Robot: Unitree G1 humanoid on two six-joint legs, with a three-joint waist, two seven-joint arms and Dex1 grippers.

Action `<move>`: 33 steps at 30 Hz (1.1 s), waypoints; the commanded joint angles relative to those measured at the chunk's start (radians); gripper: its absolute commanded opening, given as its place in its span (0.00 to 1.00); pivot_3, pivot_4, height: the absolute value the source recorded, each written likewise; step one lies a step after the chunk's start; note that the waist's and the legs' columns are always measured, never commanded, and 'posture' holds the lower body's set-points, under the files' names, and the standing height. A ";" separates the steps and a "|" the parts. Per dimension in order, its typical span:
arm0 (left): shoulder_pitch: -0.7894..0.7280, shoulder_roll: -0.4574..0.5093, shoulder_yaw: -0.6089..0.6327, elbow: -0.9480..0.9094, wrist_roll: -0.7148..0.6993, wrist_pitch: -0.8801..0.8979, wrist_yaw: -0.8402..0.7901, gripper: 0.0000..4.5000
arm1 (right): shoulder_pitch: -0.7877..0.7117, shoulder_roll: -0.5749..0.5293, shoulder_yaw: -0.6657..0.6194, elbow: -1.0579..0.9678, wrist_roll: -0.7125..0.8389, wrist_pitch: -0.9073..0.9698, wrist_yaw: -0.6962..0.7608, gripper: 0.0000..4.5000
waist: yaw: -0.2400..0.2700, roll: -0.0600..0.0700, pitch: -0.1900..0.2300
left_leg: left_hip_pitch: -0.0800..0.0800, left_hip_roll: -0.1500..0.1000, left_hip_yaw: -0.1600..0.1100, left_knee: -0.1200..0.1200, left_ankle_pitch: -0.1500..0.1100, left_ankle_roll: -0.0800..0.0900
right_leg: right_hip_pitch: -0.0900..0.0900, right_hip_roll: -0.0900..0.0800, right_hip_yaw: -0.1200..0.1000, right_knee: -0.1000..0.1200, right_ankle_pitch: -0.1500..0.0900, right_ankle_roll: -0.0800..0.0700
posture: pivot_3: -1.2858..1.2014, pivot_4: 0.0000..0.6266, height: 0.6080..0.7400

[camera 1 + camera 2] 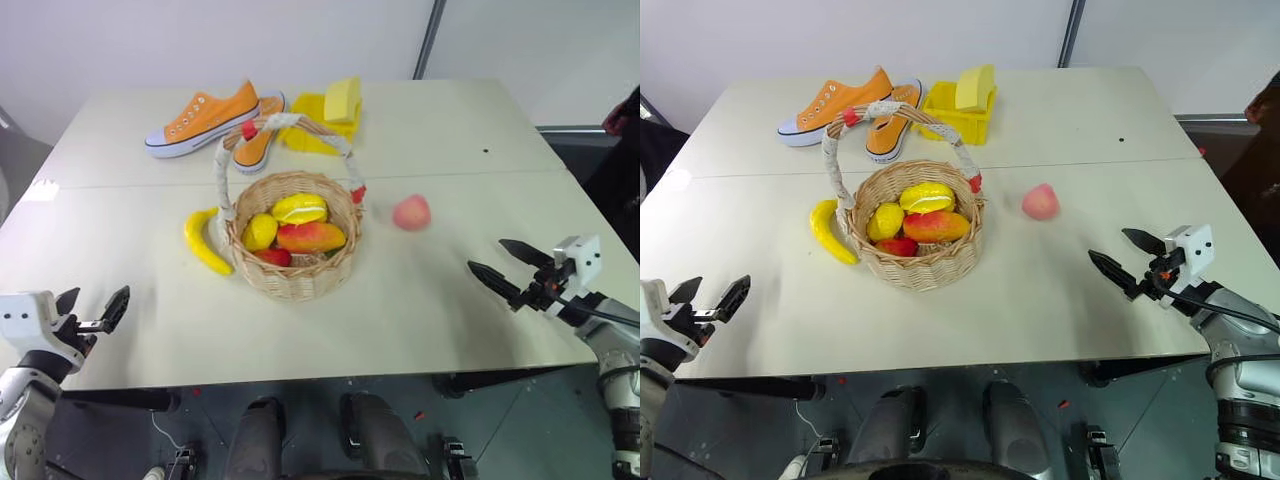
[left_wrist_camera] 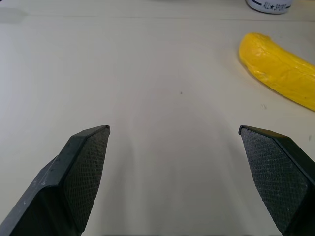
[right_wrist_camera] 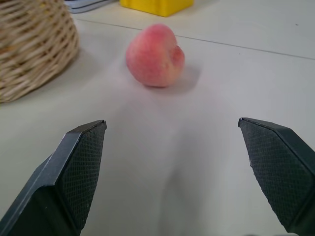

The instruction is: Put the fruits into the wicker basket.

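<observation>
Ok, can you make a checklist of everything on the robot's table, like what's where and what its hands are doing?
Surface: pale table, a seam running across it.
Job's things: wicker basket holds four fruits: lemon, mango, a yellow piece and a red piece. Banana lies on the table against the basket's left side. Peach sits on the table to its right, apart from it.
Clutter: two orange sneakers and a yellow bin with a pale block, behind the basket.
Grippers: left tool open, empty; right tool open, empty, facing the peach.
Cables: a black one along the right arm.
Surroundings: white wall, dark floor.
</observation>
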 commanded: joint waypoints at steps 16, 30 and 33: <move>-0.244 -0.010 -0.067 -0.148 -0.073 0.226 0.186 1.00 | -0.044 -0.041 0.060 -0.225 0.041 0.058 0.040 1.00 | 0.008 0.000 0.000 | -0.001 0.000 -0.001 0.001 0.000 0.000 | 0.000 0.000 0.000 0.000 0.000 0.000 | 0.52 0.24 1.00; -0.728 -0.076 -0.303 -0.138 0.077 0.821 0.624 1.00 | -0.207 -0.168 0.146 -0.705 0.298 0.342 0.038 1.00 | 0.005 -0.002 0.001 | -0.001 -0.001 -0.003 0.002 0.000 0.000 | 0.001 0.002 -0.001 0.001 0.005 0.007 | 0.52 0.24 1.00; -0.775 -0.114 -0.319 -0.121 0.110 0.904 0.658 1.00 | -0.240 -0.155 0.184 -0.735 0.306 0.360 0.022 1.00 | 0.008 -0.003 0.000 | -0.002 -0.001 -0.003 0.002 0.000 0.000 | 0.001 0.001 -0.002 0.001 0.005 0.006 | 0.52 0.24 1.00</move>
